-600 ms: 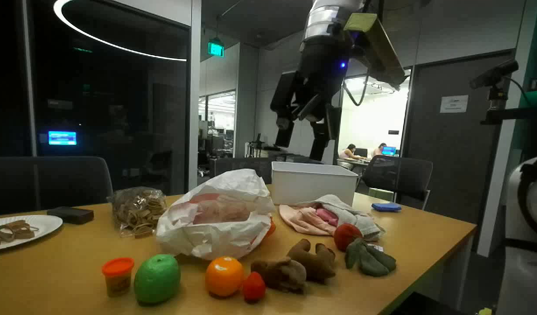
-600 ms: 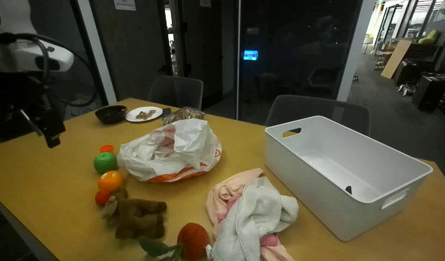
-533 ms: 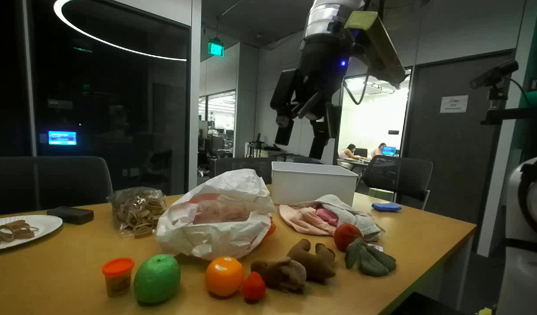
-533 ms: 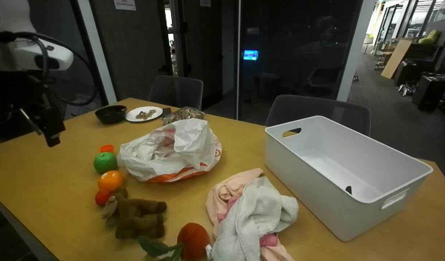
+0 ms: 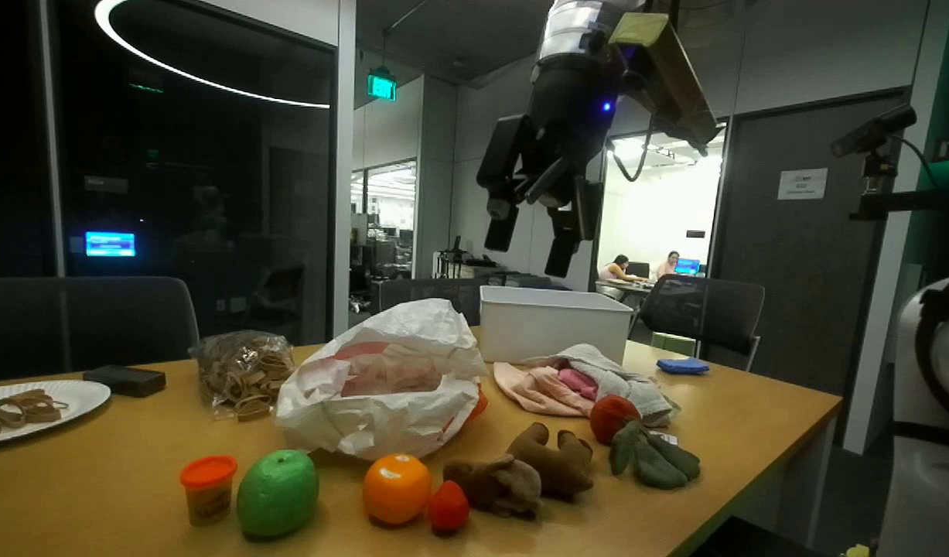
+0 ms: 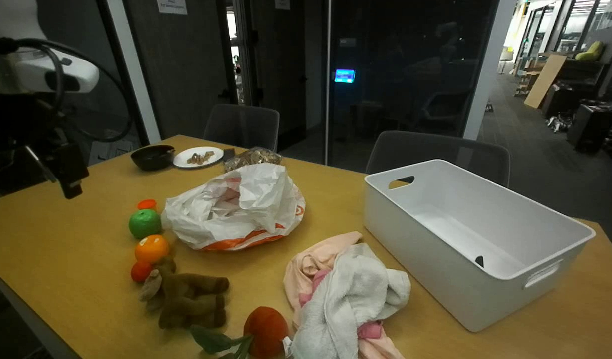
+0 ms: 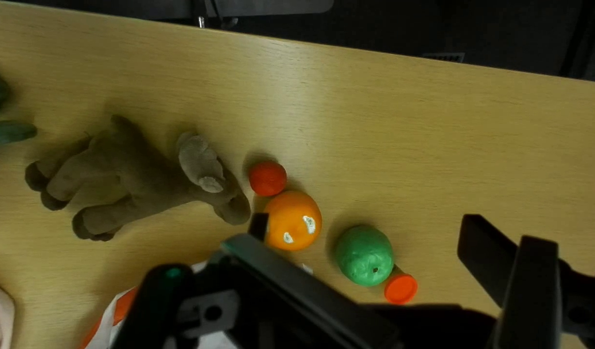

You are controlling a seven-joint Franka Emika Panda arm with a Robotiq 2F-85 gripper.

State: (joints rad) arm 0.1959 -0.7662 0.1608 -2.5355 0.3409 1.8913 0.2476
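My gripper (image 5: 530,246) hangs open and empty above the table, fingers pointing down. In the wrist view the open fingers (image 7: 365,232) stand wide apart and hold nothing. Below and between them lie a green fruit (image 7: 365,255) and a small tub with an orange-red lid (image 7: 400,289). An orange fruit (image 7: 297,220) is partly behind one fingertip, with a small red fruit (image 7: 267,178) touching or close beside it. A brown plush animal (image 7: 152,179) lies beside the red fruit. In an exterior view the gripper (image 6: 71,187) is dark and cut by the frame's left side.
A crumpled white plastic bag (image 6: 231,209) lies mid-table. Pink and grey cloths (image 6: 350,294) lie by a white bin (image 6: 420,249). A plush red fruit with green leaves (image 6: 266,331), black bowl (image 6: 152,157), white plate (image 6: 181,158), bag of brown bands (image 5: 242,375) and blue item (image 5: 682,366) are also there.
My gripper has risen slightly in both exterior views, staying open. The objects on the table have not moved.
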